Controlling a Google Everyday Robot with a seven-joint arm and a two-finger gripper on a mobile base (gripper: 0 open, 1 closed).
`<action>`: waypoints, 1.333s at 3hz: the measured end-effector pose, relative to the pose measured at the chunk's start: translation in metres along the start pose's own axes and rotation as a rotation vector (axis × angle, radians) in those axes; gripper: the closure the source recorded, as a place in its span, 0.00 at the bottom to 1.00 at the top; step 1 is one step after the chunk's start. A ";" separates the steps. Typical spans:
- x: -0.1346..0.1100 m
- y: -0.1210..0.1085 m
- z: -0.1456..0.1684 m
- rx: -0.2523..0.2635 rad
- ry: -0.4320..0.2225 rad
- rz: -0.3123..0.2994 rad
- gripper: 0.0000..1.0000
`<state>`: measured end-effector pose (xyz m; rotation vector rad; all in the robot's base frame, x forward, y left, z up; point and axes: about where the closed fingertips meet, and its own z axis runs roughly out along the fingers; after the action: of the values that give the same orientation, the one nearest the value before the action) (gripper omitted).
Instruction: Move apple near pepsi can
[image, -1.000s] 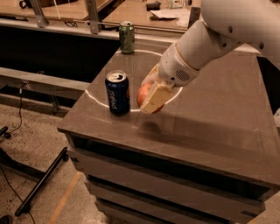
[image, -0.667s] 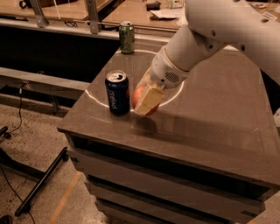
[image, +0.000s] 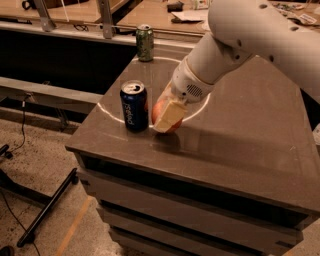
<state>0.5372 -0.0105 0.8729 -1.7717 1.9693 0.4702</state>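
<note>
The red-orange apple (image: 159, 114) is in my gripper (image: 167, 116), low over the dark table top (image: 235, 135), just right of the pepsi can (image: 134, 106). The dark blue pepsi can stands upright near the table's front left corner. The gripper's cream-coloured fingers (image: 170, 114) are opening around the apple and cover most of it. The apple is a small gap away from the can; I cannot tell whether it touches the table.
A green can (image: 145, 42) stands upright at the table's far left edge. A white circle line is marked on the table. The table's left and front edges drop to the floor. Cables and a black stand leg (image: 47, 207) lie on the floor at left.
The gripper with the apple has moved left and down, closer to the pepsi can and the table top.
</note>
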 end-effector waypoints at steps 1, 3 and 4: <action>-0.002 0.001 -0.003 0.034 -0.039 -0.007 0.42; 0.000 0.008 0.003 0.069 -0.107 -0.008 0.00; 0.001 0.008 0.001 0.070 -0.104 -0.007 0.00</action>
<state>0.5291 -0.0097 0.8708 -1.6767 1.8842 0.4759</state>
